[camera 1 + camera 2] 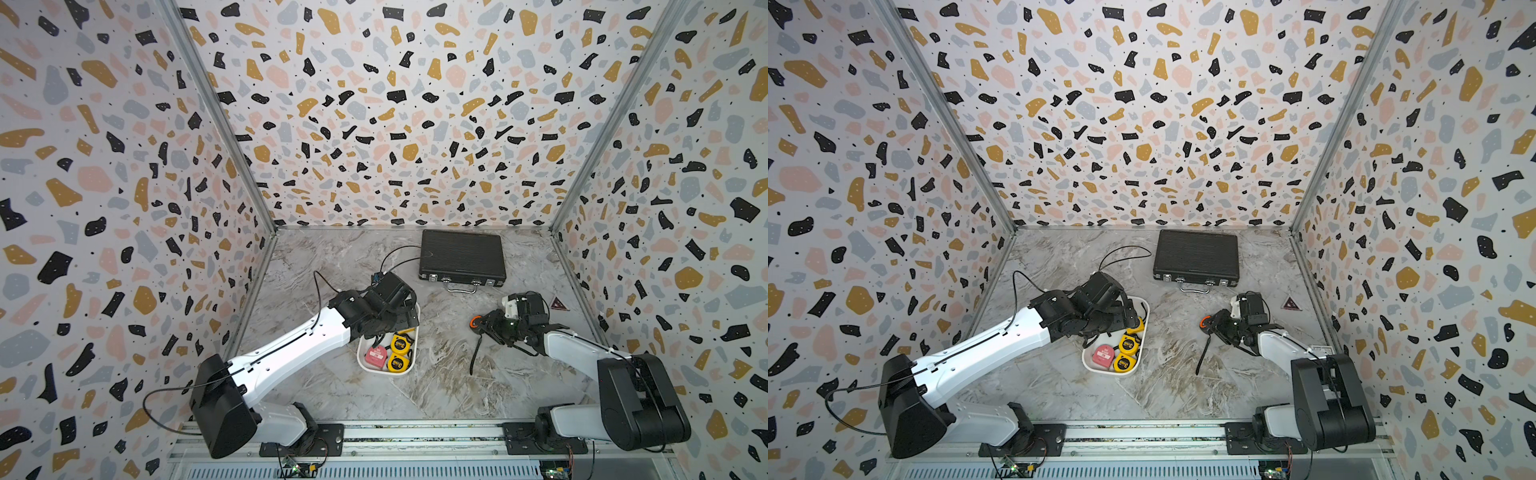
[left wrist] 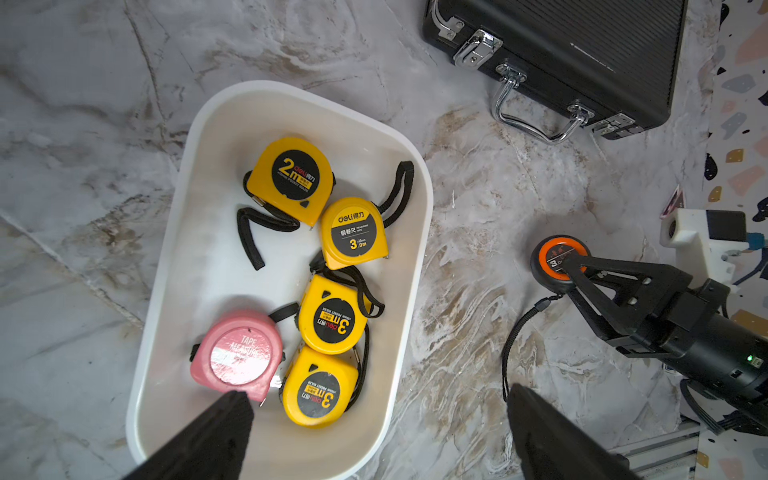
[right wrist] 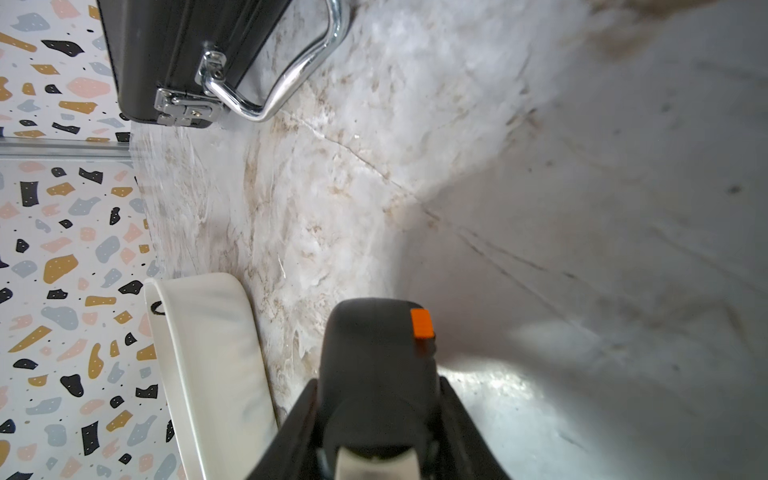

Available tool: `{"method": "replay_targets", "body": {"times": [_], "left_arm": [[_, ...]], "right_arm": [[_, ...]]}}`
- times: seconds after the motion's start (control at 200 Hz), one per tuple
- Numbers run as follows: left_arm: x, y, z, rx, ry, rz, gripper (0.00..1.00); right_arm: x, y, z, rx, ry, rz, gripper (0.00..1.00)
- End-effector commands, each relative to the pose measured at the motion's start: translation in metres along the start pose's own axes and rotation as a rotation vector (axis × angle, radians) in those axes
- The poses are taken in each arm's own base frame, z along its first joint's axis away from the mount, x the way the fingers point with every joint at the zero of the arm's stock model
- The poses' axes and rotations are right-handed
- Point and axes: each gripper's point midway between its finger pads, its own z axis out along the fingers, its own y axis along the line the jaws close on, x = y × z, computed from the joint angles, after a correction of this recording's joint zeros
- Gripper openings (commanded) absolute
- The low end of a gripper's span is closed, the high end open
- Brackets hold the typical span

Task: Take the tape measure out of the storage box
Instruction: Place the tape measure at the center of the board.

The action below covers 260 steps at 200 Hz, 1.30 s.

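Spread wide, the left gripper [image 2: 378, 395] hangs above the white storage box [image 2: 199, 291]. Round and black with an orange face, the tape measure [image 2: 552, 255] is outside the box, at three o'clock from it in both top views, clenched between the jaws of the right gripper [image 2: 575, 268].

Five tape measures [image 2: 332, 320] lie in the storage box [image 2: 195, 266], and my left claw [image 2: 376, 397] hangs above it. Right of the box, before the briefcase [image 2: 582, 54], my right claw [image 2: 577, 270] holds another tape measure [image 2: 550, 259].
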Motion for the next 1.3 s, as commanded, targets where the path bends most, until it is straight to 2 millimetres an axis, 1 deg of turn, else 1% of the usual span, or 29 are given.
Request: {"method": "replay_targets", "body": {"times": [0.0, 0.105, 0.25, 0.36, 0.385, 0.496, 0.551, 0.631, 0.681, 0.861, 0.876, 1.011, 1.111, 1.201, 1.296], "left_arm": [[0.000, 0.005, 0.007, -0.018, 0.004, 0.025, 1.00], [0.001, 0.008, 0.010, -0.026, 0.011, 0.032, 1.00], [0.003, 0.012, 0.014, -0.031, 0.023, 0.031, 1.00], [0.006, 0.015, 0.017, -0.035, 0.030, 0.030, 1.00], [0.006, 0.015, 0.017, -0.034, 0.029, 0.029, 1.00], [0.007, 0.017, 0.019, -0.039, 0.032, 0.032, 1.00], [0.008, 0.018, 0.021, -0.042, 0.033, 0.035, 1.00], [0.010, 0.019, 0.025, -0.046, 0.041, 0.047, 1.00], [0.011, 0.020, 0.028, -0.054, 0.047, 0.055, 1.00], [0.014, 0.018, 0.039, -0.061, 0.076, 0.077, 1.00], [0.015, 0.018, 0.040, -0.063, 0.080, 0.103, 1.00], [0.016, 0.018, 0.050, -0.072, 0.096, 0.150, 1.00], [0.016, 0.026, 0.058, -0.124, 0.122, 0.155, 1.00], [0.021, 0.026, 0.065, -0.109, 0.153, 0.122, 0.98], [0.027, 0.024, 0.071, -0.104, 0.190, 0.143, 0.93]], "right_arm": [[-0.001, 0.004, -0.003, -0.010, 0.005, -0.005, 0.29], [0.002, 0.000, -0.004, 0.002, 0.010, 0.002, 0.39], [0.008, -0.007, -0.004, 0.024, 0.022, 0.018, 0.43], [0.010, -0.011, -0.007, 0.037, 0.015, 0.021, 0.50], [0.014, -0.015, -0.008, 0.057, 0.029, 0.032, 0.52], [0.017, -0.017, -0.016, 0.082, 0.023, 0.030, 0.65], [0.017, -0.017, -0.020, 0.100, 0.018, 0.025, 0.74], [0.017, -0.017, -0.026, 0.118, 0.022, 0.015, 0.82], [0.018, -0.017, -0.028, 0.130, 0.031, 0.007, 0.86], [0.019, -0.014, -0.036, 0.151, 0.044, -0.007, 0.93], [0.019, -0.014, -0.037, 0.154, 0.044, -0.009, 0.94], [0.020, -0.008, -0.047, 0.159, 0.043, -0.041, 0.97], [0.022, -0.003, -0.055, 0.158, 0.046, -0.062, 0.97], [0.024, -0.001, -0.062, 0.158, 0.048, -0.076, 0.98], [0.027, 0.003, -0.065, 0.145, 0.058, -0.076, 0.98]]}}
